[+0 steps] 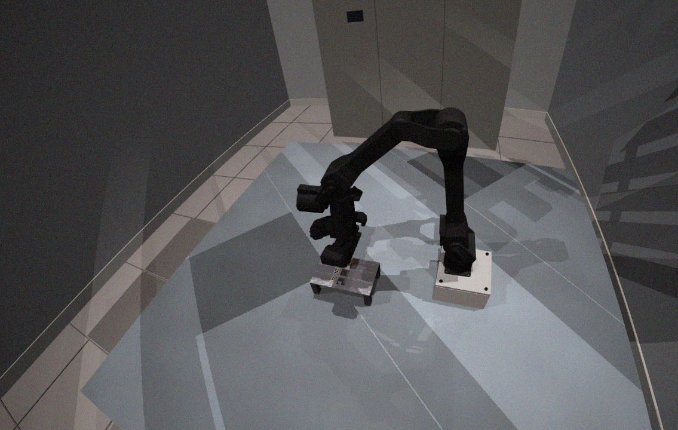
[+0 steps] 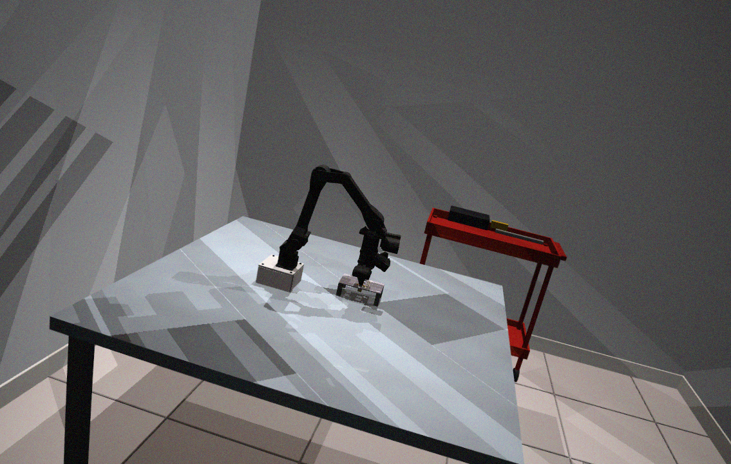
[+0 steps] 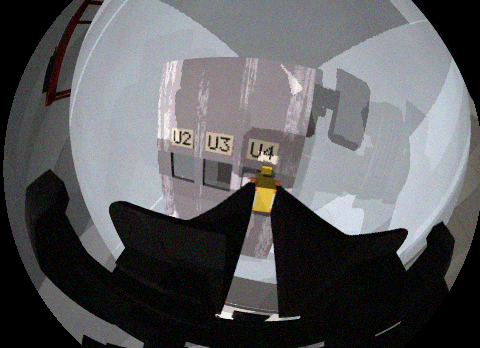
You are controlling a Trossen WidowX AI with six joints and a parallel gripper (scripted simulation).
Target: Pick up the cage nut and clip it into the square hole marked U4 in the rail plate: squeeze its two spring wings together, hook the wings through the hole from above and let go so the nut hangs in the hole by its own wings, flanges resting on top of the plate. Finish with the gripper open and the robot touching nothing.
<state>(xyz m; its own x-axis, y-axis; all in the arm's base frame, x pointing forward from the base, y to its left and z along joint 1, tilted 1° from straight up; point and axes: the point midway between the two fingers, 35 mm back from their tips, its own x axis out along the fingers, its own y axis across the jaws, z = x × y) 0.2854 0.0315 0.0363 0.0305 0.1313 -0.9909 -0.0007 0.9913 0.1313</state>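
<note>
Counter: the pale blue-grey counter (image 1: 277,363) (image 2: 229,352) (image 3: 115,88) carries the arm's white mounting block (image 1: 461,297) (image 2: 278,278) and the rail plate (image 1: 365,272) (image 2: 376,287) (image 3: 210,93), which stands well apart from the block on short dark legs.
Red cart: in the exterior view the red cart (image 2: 489,237) (image 3: 50,96) stands past the counter's right side, bearing a black box (image 2: 469,216), a yellow block (image 2: 498,225) and a thin grey bar (image 2: 520,235).
Cabinet: a tall panelled cabinet (image 1: 410,64) stands beyond the counter's far edge in the top view.
In the way: the black fingers cover part of the plate in the wrist view; the nut overlaps the U4 hole (image 3: 249,172). The U2 hole (image 3: 183,167) and U3 hole (image 3: 217,174) are in plain sight to the left.
End effector: above the plate, the end effector (image 1: 349,261) (image 2: 363,281) (image 3: 263,191) pinches the cage nut between its fingertips.
Cage nut: the yellow cage nut (image 1: 351,262) (image 2: 364,283) (image 3: 263,199) is at U4; its depth in the hole cannot be told.
Nut's direction: in the wrist view its narrow tab points far, towards the U4 label (image 3: 262,150).
Long axis: its visible length runs near to far there, slightly slanted; true tilt cannot be told.
</note>
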